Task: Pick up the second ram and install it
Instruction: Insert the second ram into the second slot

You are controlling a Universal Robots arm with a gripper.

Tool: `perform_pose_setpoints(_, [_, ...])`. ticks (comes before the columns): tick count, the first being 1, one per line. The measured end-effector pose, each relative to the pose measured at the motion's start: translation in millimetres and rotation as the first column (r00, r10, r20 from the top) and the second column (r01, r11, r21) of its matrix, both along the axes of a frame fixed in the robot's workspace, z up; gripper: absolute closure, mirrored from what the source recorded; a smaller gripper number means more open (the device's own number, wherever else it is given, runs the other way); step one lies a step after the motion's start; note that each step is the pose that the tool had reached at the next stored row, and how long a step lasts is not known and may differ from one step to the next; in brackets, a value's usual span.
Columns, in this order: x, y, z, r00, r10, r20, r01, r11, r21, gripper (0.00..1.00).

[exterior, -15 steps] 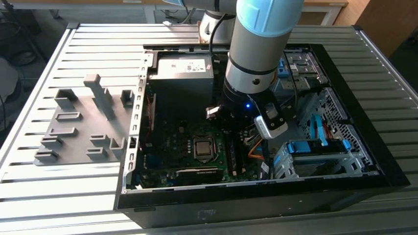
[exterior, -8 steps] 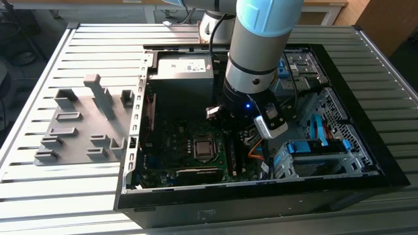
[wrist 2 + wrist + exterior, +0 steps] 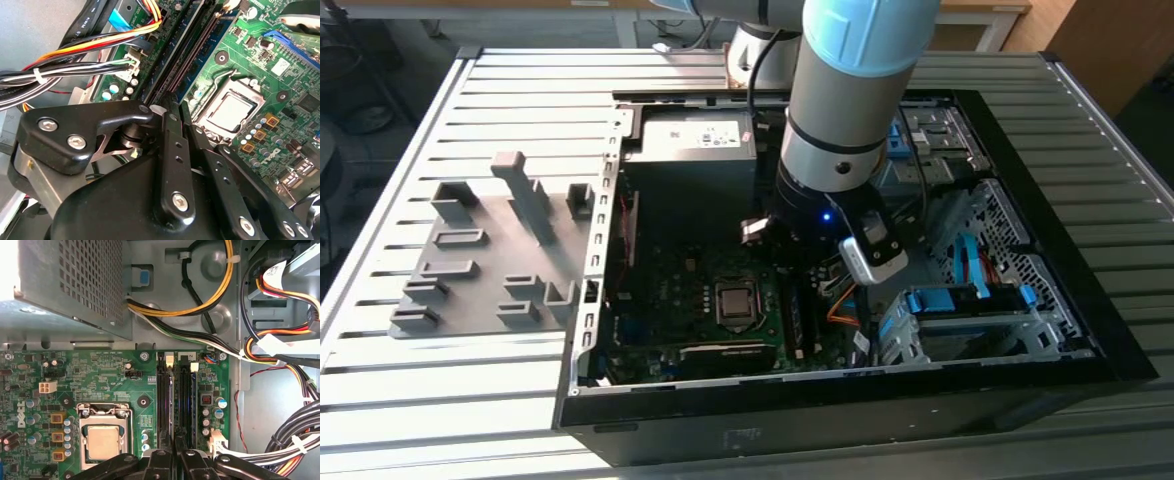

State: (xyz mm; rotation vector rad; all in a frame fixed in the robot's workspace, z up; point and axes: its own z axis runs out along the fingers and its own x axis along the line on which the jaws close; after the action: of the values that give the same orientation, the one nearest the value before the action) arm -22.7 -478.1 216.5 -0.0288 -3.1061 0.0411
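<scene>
Black linkage of the pincer [image 3: 172, 102] sits closest to us in the second wrist view. Its fingers [image 3: 175, 150] are drawn almost together, with a thin dark gap between them. The tips are right at the end of the long black memory slots [image 3: 167, 400], near the motherboard [image 3: 100, 375] edge that faces the cables [image 3: 75, 65]. We cannot tell whether anything is pinched between them.

We take the thin blue-green strip standing along the slot nearer that edge, in the first wrist view, to be the second ram [image 3: 192, 395]. Whether it is fully seated is unclear.

We judge these to be the risks:
- Off-centre pressure from the narrow tips could leave one end of the stick high or tilt it in the slot.
- The wire bundle just beside the slots could snag the linkage.

From the first wrist view we get both slots in full beside the processor socket [image 3: 102, 440], which the second wrist view cuts short. The exterior view adds the arm [image 3: 841, 120] reaching into the open computer case [image 3: 1067, 340] on the slatted desk [image 3: 480, 400], with the grey holder tray [image 3: 480, 270] towards that view's left.
</scene>
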Motion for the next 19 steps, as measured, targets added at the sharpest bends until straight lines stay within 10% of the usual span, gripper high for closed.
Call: perform_pose_setpoints(19, [-1.1,0.0,-1.0,1.0,0.001,-0.0001,-0.001,1.0,0.0001,0.86])
